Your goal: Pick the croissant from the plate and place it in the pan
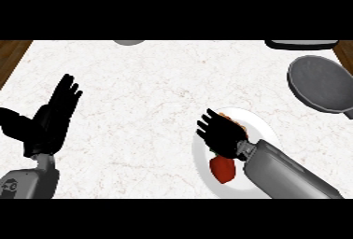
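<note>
A white plate [258, 123] lies on the marble counter at the lower right. My right hand [222, 132] is over it, fingers curled downward onto the croissant [239, 126], of which only a small brown edge shows past the hand. A red item [222, 169] lies on the plate's near part, beside my right forearm. The grey pan [321, 84] sits at the right edge, apart from the plate. My left hand [52, 119] rests open at the left, fingers straight and pointing up.
A dark object [301, 44] sits at the top right edge and a grey round object [128, 42] at the top middle. Wooden strips [12, 53] border the counter on the left and right.
</note>
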Robot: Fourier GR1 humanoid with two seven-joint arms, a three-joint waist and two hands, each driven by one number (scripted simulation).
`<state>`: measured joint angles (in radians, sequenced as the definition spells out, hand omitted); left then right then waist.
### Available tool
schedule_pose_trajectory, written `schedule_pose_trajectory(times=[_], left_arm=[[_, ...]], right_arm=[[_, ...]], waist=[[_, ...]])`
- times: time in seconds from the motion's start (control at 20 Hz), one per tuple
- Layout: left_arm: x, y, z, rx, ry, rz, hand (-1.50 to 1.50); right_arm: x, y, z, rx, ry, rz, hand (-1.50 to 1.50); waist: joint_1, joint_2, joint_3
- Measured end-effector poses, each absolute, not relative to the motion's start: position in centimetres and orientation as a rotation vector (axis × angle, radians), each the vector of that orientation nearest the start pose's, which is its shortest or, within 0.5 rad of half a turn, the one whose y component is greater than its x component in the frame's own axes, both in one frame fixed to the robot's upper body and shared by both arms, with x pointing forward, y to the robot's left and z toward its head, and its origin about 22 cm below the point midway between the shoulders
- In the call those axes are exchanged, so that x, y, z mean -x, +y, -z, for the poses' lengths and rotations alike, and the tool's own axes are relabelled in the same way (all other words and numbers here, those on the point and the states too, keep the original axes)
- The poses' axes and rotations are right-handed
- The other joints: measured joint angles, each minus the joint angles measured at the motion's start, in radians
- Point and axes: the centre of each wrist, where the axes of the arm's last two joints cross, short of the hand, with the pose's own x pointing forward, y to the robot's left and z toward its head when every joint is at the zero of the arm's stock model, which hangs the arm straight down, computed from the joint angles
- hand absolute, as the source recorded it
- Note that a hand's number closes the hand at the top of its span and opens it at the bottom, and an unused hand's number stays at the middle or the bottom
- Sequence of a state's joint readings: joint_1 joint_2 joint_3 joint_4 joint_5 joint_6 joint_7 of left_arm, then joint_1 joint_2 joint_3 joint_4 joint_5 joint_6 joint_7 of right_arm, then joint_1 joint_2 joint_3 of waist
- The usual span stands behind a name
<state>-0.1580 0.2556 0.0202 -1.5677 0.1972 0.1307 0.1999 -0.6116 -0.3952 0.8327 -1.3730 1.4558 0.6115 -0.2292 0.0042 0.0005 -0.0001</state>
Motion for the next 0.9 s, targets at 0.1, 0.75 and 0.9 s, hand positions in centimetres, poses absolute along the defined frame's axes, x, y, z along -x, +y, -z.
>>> schedule_pose_trajectory(times=[0.1, 0.75, 0.9], left_arm=[[-28.1, 27.6, -5.6, -0.102, -1.519, -0.045, 0.00], [-27.5, 27.1, -6.0, -0.092, -1.521, -0.042, 0.00], [-27.5, 27.0, -5.8, -0.093, -1.520, -0.037, 0.00]], right_arm=[[-30.2, -11.8, -5.1, -0.926, 1.073, 3.086, -1.50], [-31.8, -12.0, -3.1, -0.833, 1.111, 3.077, 1.50], [-32.4, -12.1, -2.7, -0.789, 1.157, 3.052, 1.50]], waist=[[0.000, 0.000, 0.000], [0.002, -0.012, -0.003], [0.002, -0.018, -0.006]])
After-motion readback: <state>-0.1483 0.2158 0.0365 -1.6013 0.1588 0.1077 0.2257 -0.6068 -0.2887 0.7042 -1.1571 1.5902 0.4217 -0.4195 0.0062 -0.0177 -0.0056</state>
